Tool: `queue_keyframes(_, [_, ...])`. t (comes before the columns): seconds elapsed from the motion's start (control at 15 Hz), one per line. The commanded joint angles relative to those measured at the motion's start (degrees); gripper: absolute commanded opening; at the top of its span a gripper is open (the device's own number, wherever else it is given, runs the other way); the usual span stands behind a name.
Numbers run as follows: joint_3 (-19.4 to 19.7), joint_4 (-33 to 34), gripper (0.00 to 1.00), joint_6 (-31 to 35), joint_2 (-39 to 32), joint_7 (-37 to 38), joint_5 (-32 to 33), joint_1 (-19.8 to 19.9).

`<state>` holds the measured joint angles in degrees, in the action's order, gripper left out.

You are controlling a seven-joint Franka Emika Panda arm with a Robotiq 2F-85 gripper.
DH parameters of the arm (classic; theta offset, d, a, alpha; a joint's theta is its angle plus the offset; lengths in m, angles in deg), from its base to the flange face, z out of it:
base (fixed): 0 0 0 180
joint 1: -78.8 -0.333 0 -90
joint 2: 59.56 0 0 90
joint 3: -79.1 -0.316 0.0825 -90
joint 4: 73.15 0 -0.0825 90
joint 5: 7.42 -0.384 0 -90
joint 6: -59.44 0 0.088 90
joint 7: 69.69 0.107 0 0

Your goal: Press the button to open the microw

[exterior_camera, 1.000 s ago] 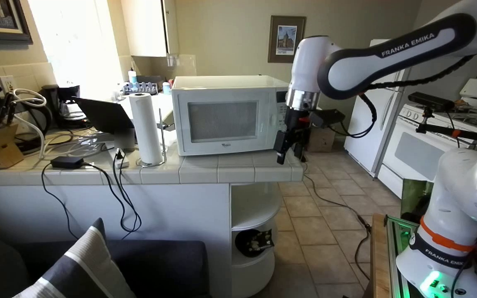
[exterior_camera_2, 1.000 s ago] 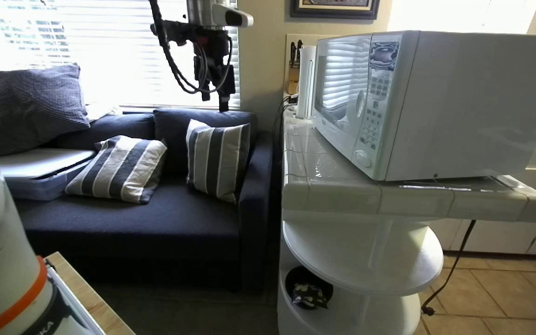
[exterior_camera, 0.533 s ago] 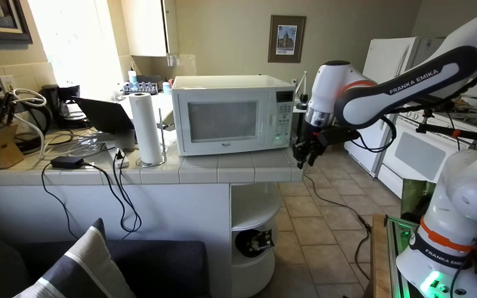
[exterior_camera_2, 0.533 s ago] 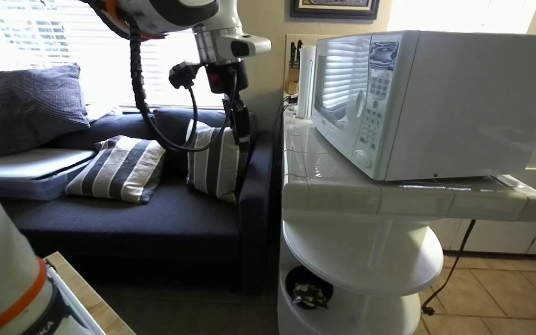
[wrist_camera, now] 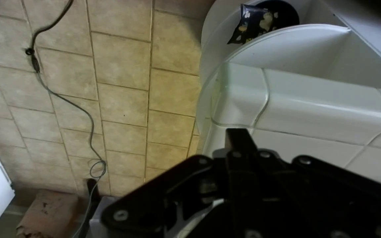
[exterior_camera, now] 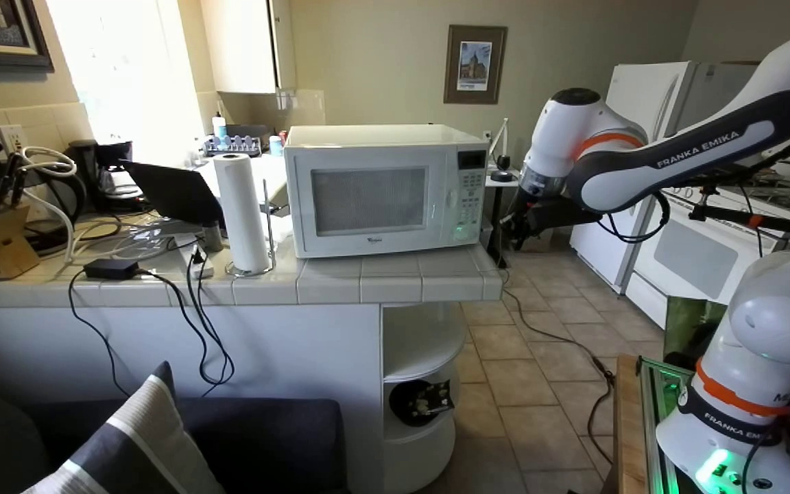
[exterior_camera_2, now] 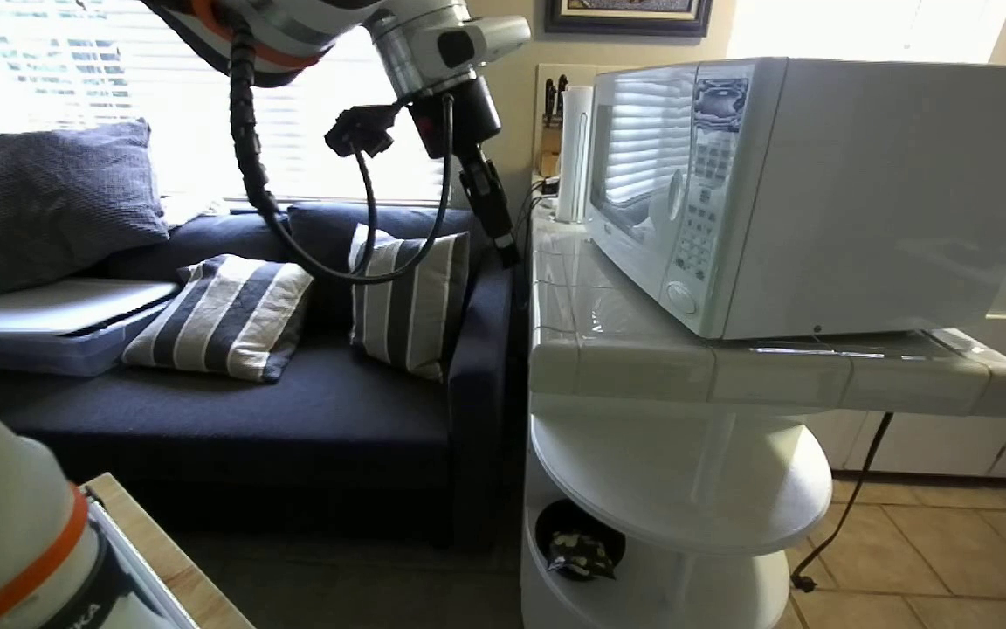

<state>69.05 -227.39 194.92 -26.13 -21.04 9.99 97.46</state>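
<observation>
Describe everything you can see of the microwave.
The microwave is a smooth, hard-looking white box. Its shut door holds a grey, finely patterned window with a mark below, too small to read clearly. Right of the door, seen from the front, run a dark display, a keypad and a round button. It stands upright, slightly askew, near the end of the tiled counter. Only the counter is seen touching it.

We cannot read the keypad point(exterior_camera_2: 702, 210) above one worktop point(exterior_camera_2: 625, 371) edge. In the wrist view, the gripper point(wrist_camera: 240, 142) partly hides that edge.
</observation>
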Motion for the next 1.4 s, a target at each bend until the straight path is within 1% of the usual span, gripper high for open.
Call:
queue_keyframes(0.0, [0.7, 0.1, 0.01, -0.3, 0.0, 0.6, 0.6, -0.8])
queue_keyframes(0.13, [0.6, 0.1, 0.01, -0.3, 0.0, 0.9, 0.7, -0.8])
queue_keyframes(0.33, [-0.5, 2.0, 0.0, 6.2, -3.1, 7.0, 4.7, 3.7])
queue_keyframes(0.53, [-0.7, 4.6, 0.0, 12.8, -8.2, 11.0, 8.5, 7.6])
queue_keyframes(0.6, [-1.2, 5.6, 0.0, 14.2, -10.0, 12.7, 10.3, 9.0])
queue_keyframes(0.73, [-1.6, 7.6, 0.0, 15.9, -13.6, 15.7, 13.6, 10.6])
queue_keyframes(0.87, [-1.4, 9.9, 0.0, 16.3, -17.1, 18.2, 17.2, 10.7])
queue_keyframes(1.0, [-0.5, 12.0, 0.0, 15.4, -20.2, 20.6, 21.2, 9.3])
queue_keyframes(1.33, [4.2, 15.9, 0.0, 14.7, -26.4, 25.7, 30.1, 4.5])
